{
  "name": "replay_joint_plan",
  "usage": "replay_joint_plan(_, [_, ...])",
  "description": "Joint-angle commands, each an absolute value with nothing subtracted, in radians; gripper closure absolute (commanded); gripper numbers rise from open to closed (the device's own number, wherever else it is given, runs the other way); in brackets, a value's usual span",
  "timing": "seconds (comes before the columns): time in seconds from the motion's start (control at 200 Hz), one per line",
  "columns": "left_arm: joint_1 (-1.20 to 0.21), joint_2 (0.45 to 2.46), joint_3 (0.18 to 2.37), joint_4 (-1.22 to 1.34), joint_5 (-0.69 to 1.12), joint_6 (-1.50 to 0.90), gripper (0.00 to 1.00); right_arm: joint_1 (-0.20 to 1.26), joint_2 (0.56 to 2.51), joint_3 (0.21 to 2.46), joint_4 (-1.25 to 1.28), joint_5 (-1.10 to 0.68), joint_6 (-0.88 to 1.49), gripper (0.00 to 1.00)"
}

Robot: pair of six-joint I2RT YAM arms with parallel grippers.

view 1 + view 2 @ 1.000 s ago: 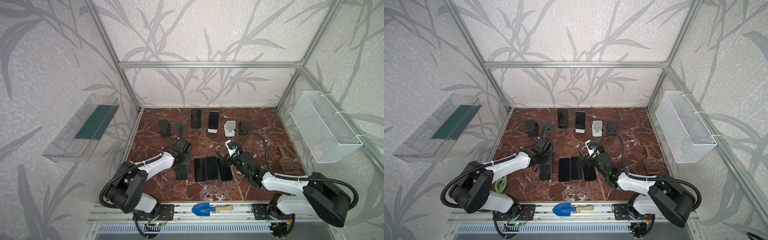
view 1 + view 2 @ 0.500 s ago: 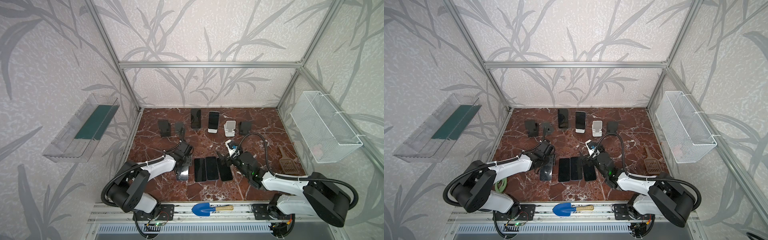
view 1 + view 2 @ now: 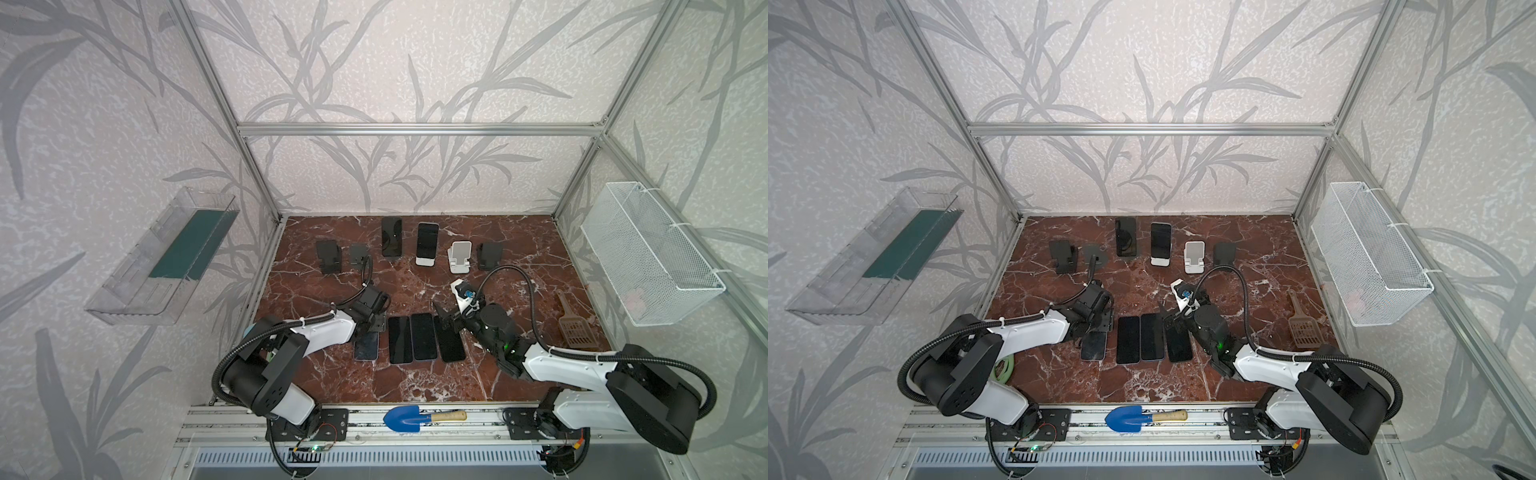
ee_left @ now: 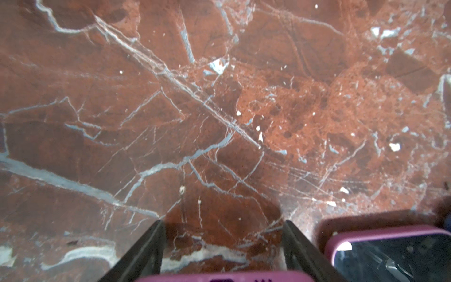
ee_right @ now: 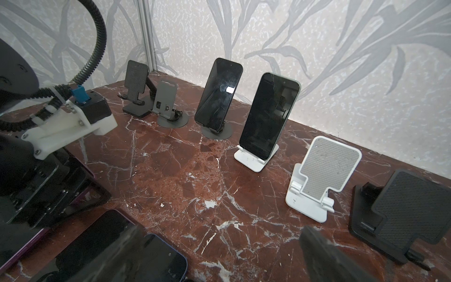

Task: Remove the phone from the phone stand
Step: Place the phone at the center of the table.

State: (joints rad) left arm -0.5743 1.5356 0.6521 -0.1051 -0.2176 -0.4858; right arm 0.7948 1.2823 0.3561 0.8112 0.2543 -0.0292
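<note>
- The left hand [image 4: 222, 223] is partly closed, its fingers clamped on the sides of the purple-cased phone [image 3: 366, 345] at that phone's far end.
- That phone sits at the left end of a row of four on the tabletop [image 3: 519, 266], just beside three dark phones [image 3: 424, 337].
- The right hand [image 5: 222, 228] is spread wide over the row's right end and holds nothing.
- At the back, two phones lean on stands: a black phone [image 3: 391, 237], and a green-edged phone [image 3: 427, 243] on a white stand [image 3: 425, 262].

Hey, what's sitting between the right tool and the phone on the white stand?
Nothing: only bare marble tabletop runs from the right tool to the phone on its white stand, clearest in the right wrist view.
</note>
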Motion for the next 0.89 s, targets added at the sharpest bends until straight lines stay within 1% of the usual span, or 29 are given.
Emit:
replay_joint_plan(0.0, [-0.577,1.583,0.645,-0.092,-0.231,-0.524,0.49,0.799,1.284,0.35,0.852,0.271,-0.02,0.01])
replay_joint_plan(0.39, [-0.578,1.603,0.653,-0.092,-0.23,-0.528,0.41,0.799,1.279,0.347,0.851,0.276,-0.022,0.01])
replay_joint_plan(0.59, [-0.578,1.604,0.653,-0.089,-0.223,-0.525,0.35,0.799,1.279,0.347,0.851,0.276,-0.022,0.01])
replay_joint_plan(0.89, [-0.577,1.608,0.655,-0.088,-0.219,-0.525,0.34,0.799,1.276,0.347,0.85,0.275,-0.022,0.01])
